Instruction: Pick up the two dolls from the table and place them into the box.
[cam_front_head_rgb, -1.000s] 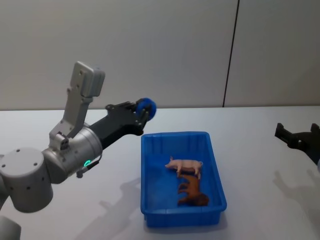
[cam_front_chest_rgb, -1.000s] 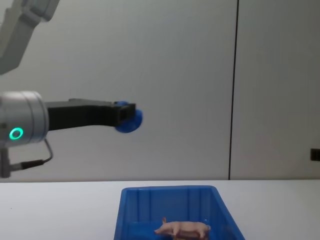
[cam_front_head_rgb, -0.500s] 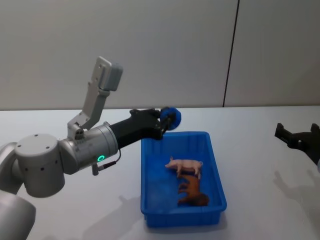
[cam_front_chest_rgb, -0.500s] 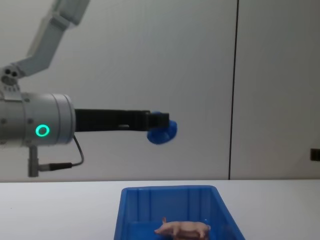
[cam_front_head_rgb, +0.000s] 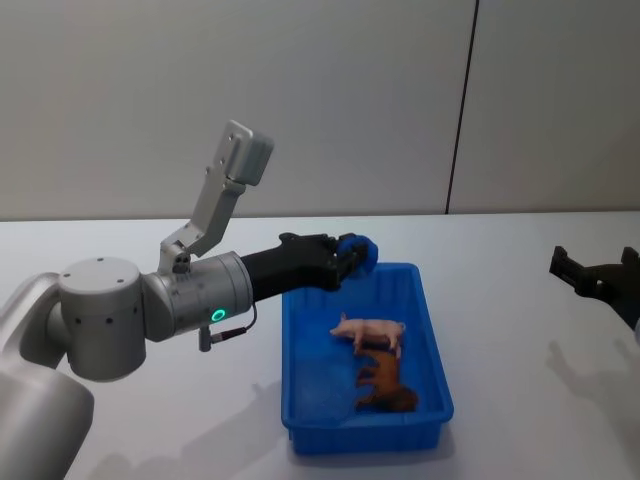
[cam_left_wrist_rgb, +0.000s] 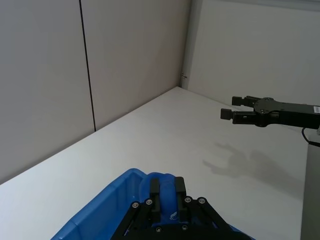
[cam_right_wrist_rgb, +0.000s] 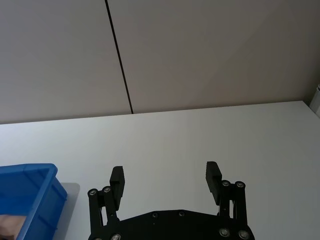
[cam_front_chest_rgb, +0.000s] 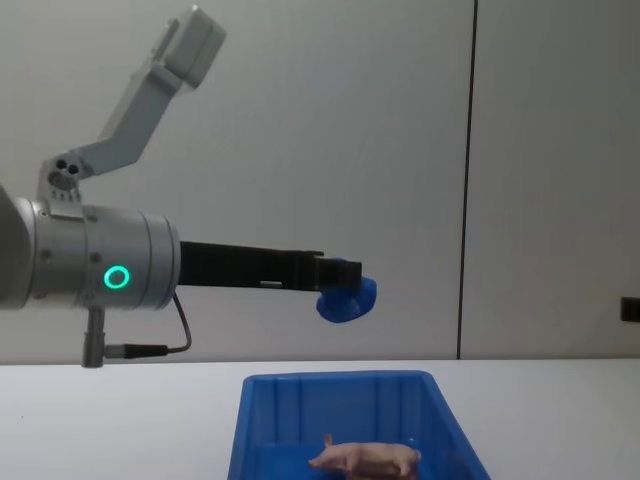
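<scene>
Both dolls lie inside the blue box: the pale pink pig in the middle, the reddish-brown animal just in front of it. My left gripper hovers above the box's far rim, shut on a blue object. Seen from the chest, this gripper hangs well above the box and the pig. In the left wrist view the fingertips hold the blue object over the box's corner. My right gripper stays open and empty over the table, far right.
The white tabletop stretches wide on both sides of the box. A plain wall with one vertical seam stands behind the table. The left arm's grey elbow and raised link rise on the left.
My left arm has swung to the right and lowered a little, bringing its shut gripper from left of the box to above the far rim. The dolls and right gripper stayed still.
</scene>
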